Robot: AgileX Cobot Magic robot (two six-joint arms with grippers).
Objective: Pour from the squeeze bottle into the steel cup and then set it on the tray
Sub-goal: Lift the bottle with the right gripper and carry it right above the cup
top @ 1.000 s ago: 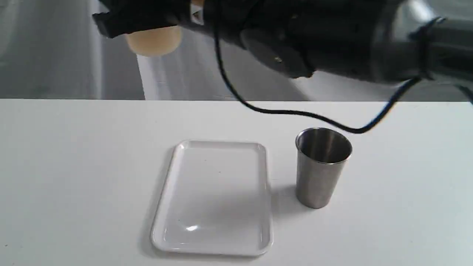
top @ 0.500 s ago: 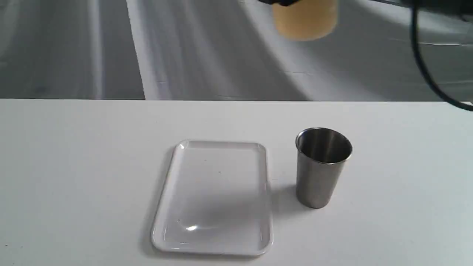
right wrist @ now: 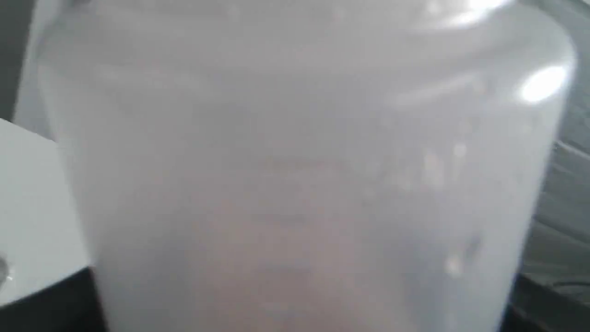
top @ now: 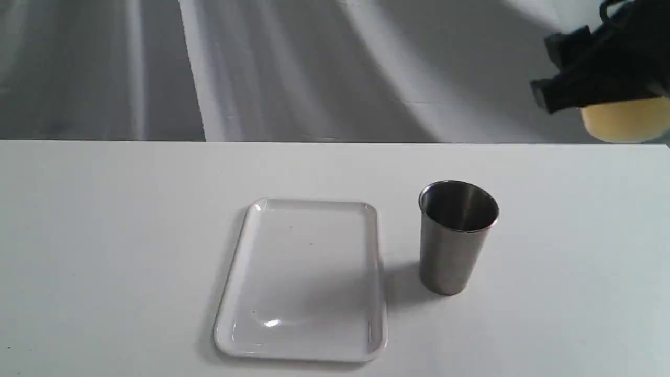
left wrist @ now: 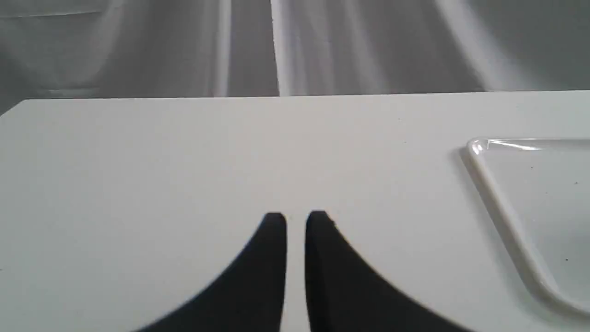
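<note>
The squeeze bottle (top: 623, 121) hangs in the air at the far right, above and behind the table's back edge; only its amber-filled lower end shows under my right gripper (top: 596, 93), which is shut on it. Its nozzle and cap are hidden. Up close, the translucent bottle (right wrist: 295, 175) fills the right wrist view. The steel cup (top: 457, 235) stands upright on the table, below and left of the bottle. The white tray (top: 246, 225) lies bare to the cup's left. My left gripper (left wrist: 295, 220) is shut over bare table, left of the tray's rim (left wrist: 500, 203).
The white table (top: 104, 235) ends at a back edge in front of a grey draped backdrop (top: 293, 68). The left gripper is out of the exterior view.
My right arm carried the bottle from the upper left across the top of the exterior view to the far right, and it now hangs lower. Tray and cup have not moved.
</note>
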